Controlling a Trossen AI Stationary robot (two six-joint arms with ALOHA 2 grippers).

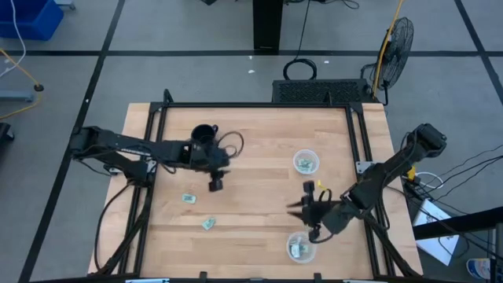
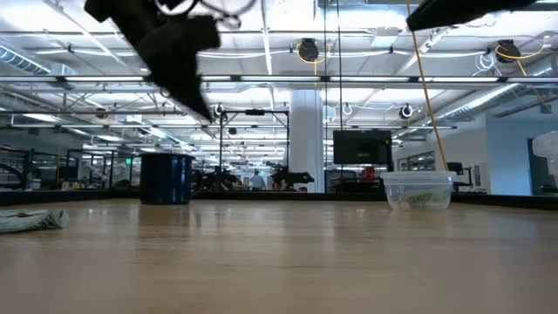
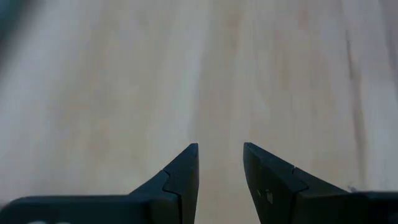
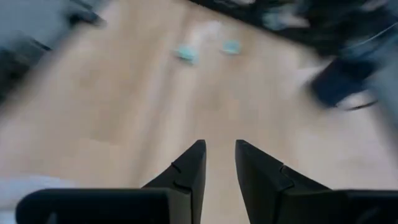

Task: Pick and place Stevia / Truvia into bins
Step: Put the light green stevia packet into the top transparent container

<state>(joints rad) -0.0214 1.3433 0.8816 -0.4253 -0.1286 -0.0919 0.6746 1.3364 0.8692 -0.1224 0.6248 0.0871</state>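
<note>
While I am watching from above, my left pincer (image 1: 215,183) is hanging over the desk (image 1: 251,157) a little left of centre, at about 10 o'clock from the middle. In its own wrist view the two fingers (image 3: 184,174) are standing apart with only bare wood between them, so it is released and carrying nothing. A black mug (image 1: 203,135) is standing just beyond it, toward 11 o'clock. Two Stevia sachets are lying on the wood at about 8 o'clock, one (image 1: 189,198) near the left pincer and another (image 1: 207,223) closer to the front edge. My right pincer (image 1: 303,206) is hovering at about 4 o'clock, between the two bins; its fingers (image 4: 186,171) are also parted and empty. One bin (image 1: 306,163) is sitting at 2 o'clock and the other bin (image 1: 299,248) at 5 o'clock, each already holding sachets.
</note>
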